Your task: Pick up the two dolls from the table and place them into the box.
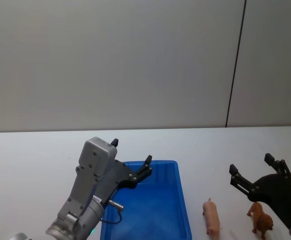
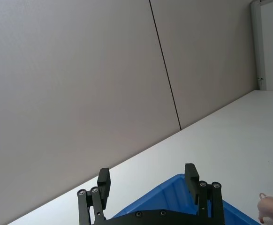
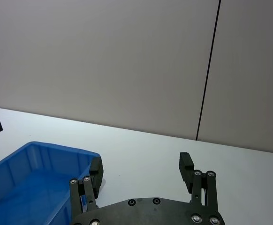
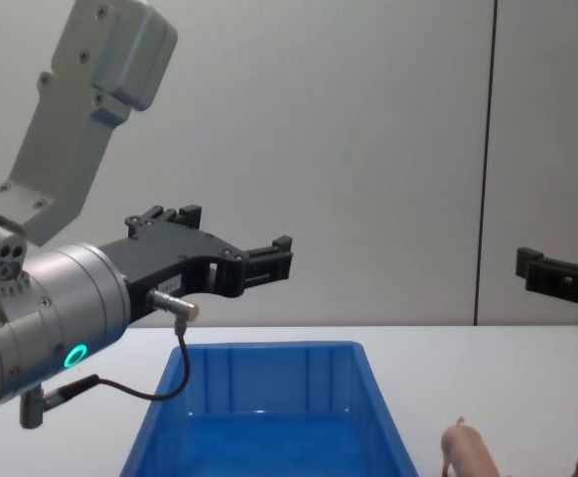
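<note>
Two dolls, a pale pink plastic pig (image 1: 211, 218) and a reddish-brown four-legged toy animal with a shaggy mane (image 1: 261, 220), rest on the flat white counter (image 1: 35, 160) below the right tool (image 1: 250, 163). The pig is on the side toward the left tool (image 1: 131, 151), just beside the open-topped bright blue plastic box (image 1: 150, 163). Both tools hang raised off the counter with fingers spread wide and nothing between them, the left tool above the box.

Plain pale grey wall (image 1: 110, 60), thin dark vertical seam (image 1: 236, 65) toward the right; flat, even light
</note>
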